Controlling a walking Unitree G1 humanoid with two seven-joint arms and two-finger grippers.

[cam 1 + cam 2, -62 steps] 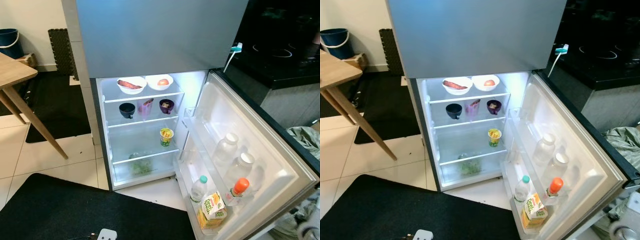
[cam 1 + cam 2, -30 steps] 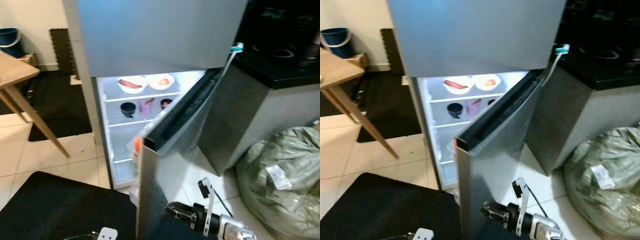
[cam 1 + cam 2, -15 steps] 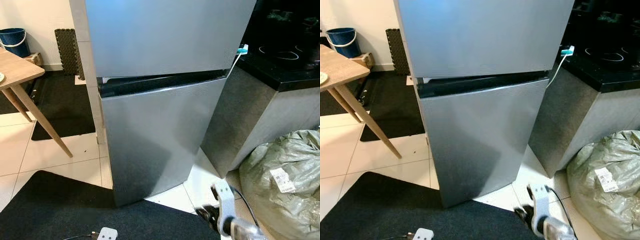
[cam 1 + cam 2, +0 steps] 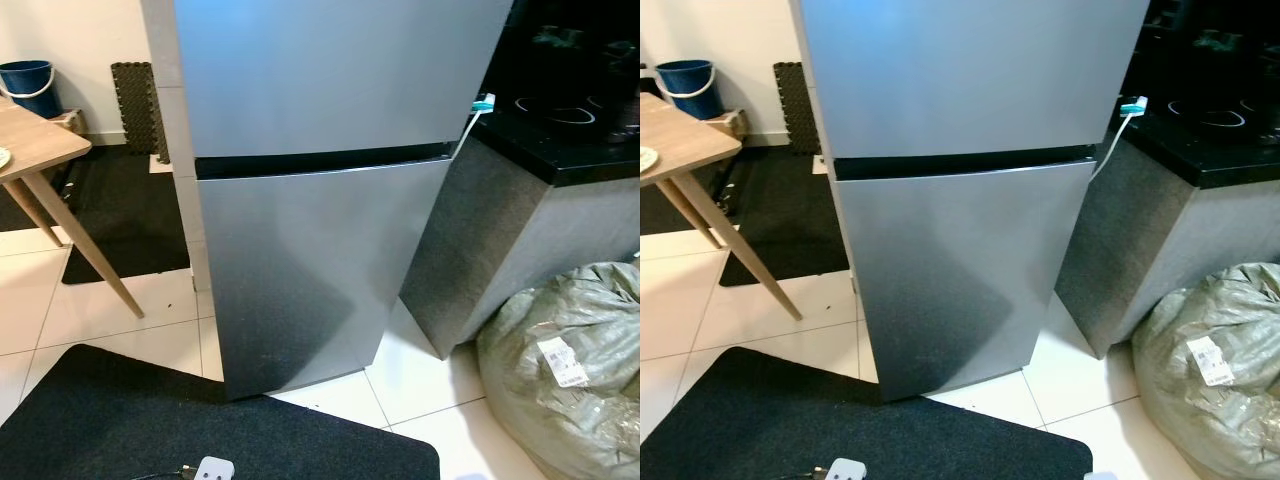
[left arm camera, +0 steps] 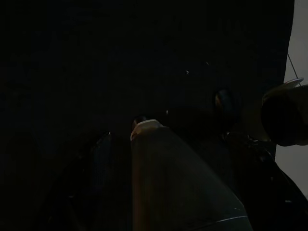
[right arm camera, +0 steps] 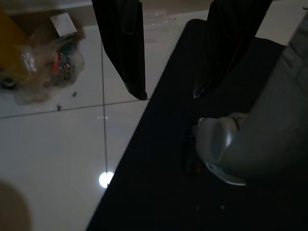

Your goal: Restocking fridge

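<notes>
- Right gripper (image 6: 168, 91): hangs low over the floor, its two black fingers (image 6: 126, 53) spread wide with nothing between them.
- Below the right gripper: the edge of a black mat (image 6: 159, 192) where it meets the white floor tiles (image 6: 53, 154); a clear bag of rubbish (image 6: 43, 62) lies on the tiles off to one side.
- Left gripper: the wrist picture is very dark; finger position cannot be determined. Only a dim grey rounded form and a sliver of light surface at one edge can be made out.
- Fridge (image 4: 300, 270): silver, two doors, both shut flush, with a dark seam between upper and lower door. It stands directly ahead of the robot, its foot just beyond the mat (image 4: 200, 430).
- To the fridge's right: a grey counter with a black top (image 4: 560, 140), touching or nearly touching the cabinet; a white cable with a teal plug (image 4: 484, 101) hangs at the corner.
- Lower right: a large grey-green sack (image 4: 570, 370) on the floor beside the counter.
- Left: a wooden table (image 4: 40, 150) with slanted legs, and a blue bucket (image 4: 25, 85) by the wall.
</notes>
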